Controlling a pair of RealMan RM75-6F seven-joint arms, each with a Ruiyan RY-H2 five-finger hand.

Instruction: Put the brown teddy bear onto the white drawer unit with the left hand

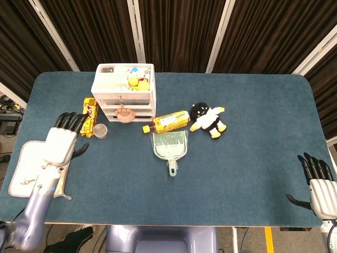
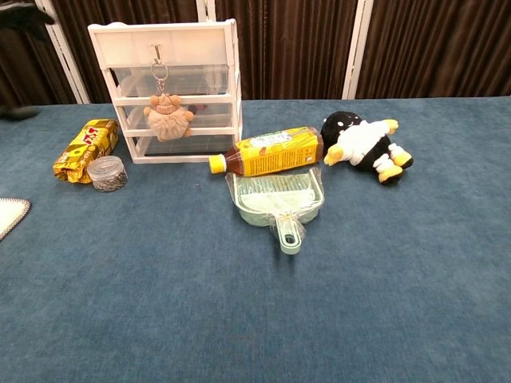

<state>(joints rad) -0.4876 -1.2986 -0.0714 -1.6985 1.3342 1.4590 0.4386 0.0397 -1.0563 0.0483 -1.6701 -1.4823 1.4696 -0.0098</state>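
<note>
The brown teddy bear (image 1: 125, 114) (image 2: 168, 117) hangs by its key ring from the top front edge of the white drawer unit (image 1: 108, 105) (image 2: 196, 49), dangling in front of the drawers. My left hand (image 1: 63, 142) is well away from it, over the table's left side near the white cloth, holding nothing with its fingers apart. My right hand (image 1: 318, 182) stays at the table's near right corner, fingers extended and empty. The chest view shows neither hand clearly.
A yellow bottle (image 1: 167, 122) (image 2: 267, 152) lies right of the drawers above a pale green dustpan (image 1: 169, 146) (image 2: 278, 199). A black-and-white plush (image 1: 208, 119) (image 2: 363, 145) lies further right. A snack packet (image 1: 88, 115), a small jar (image 1: 100, 130) and a white cloth (image 1: 31, 168) sit on the left.
</note>
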